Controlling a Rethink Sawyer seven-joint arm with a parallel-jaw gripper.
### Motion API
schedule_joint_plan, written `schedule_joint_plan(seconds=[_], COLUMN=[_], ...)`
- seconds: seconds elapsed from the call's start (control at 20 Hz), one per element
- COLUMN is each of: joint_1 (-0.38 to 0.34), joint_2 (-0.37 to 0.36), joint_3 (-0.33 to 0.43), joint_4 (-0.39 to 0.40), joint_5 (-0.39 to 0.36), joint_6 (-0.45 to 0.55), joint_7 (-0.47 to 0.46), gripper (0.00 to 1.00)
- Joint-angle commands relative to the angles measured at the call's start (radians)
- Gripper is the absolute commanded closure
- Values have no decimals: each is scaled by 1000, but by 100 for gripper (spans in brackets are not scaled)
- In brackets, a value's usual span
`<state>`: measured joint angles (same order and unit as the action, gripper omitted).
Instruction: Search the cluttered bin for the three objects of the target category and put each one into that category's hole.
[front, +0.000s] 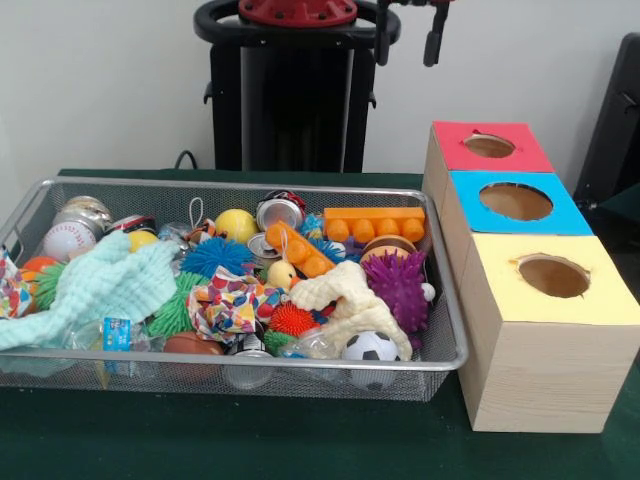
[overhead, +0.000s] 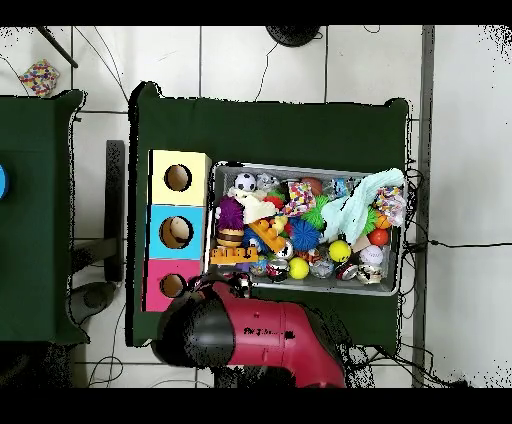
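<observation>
Clutter fills the wire mesh bin (front: 445, 330), so the drawn-back black gripper (front: 410, 38), fingers apparently spread, should descend onto one exposed object.

My arm (overhead: 265, 335) is drawn back. In the overhead view its red and black bulk fills the lower middle of the frame, the rounded black end at lower left. In the front view my red joint (front: 298, 10) sits at the top edge, centre. Just right of it my gripper (front: 410, 30) hangs down from the top edge as two dark prongs, both about equally long; I cannot tell how far apart my jaws stand.
</observation>
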<state>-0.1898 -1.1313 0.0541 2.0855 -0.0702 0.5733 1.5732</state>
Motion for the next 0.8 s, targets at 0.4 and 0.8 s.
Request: schedule_joint_plan(seconds=[0.4,0.8], joint_1=[-164,-198], joint_2=[175,229], joint_3=[245,285], joint_4=[-235,-338], joint_5=[-153,-225], joint_6=[191,262], joint_7=[-229,-220], gripper=[0,0])
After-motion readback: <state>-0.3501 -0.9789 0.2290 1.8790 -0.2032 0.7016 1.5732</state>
